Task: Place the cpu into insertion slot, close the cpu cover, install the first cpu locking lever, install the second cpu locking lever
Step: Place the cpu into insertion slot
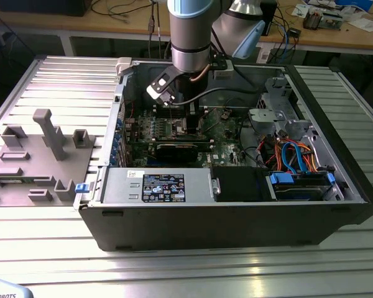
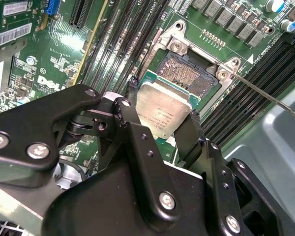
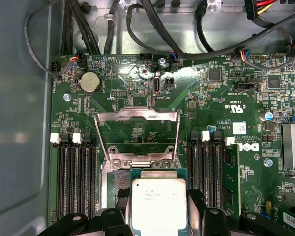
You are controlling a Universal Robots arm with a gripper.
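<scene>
The cpu (image 2: 163,114) pinched in the gripper (image 2: 162,105), partly over the insertion slot (image 2: 184,73); cpu cover (image 3: 137,115) open beyond.

arm (image 1: 189,46): silver-grey, pale-blue caps | hand (image 2: 163,105): black linkages, silver screws (image 2: 167,200) | black cable (image 1: 230,90)

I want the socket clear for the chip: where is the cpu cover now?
In the first wrist view, the cpu cover is swung open at the insertion slot's hinge edge, between the two memory-slot banks.
</scene>
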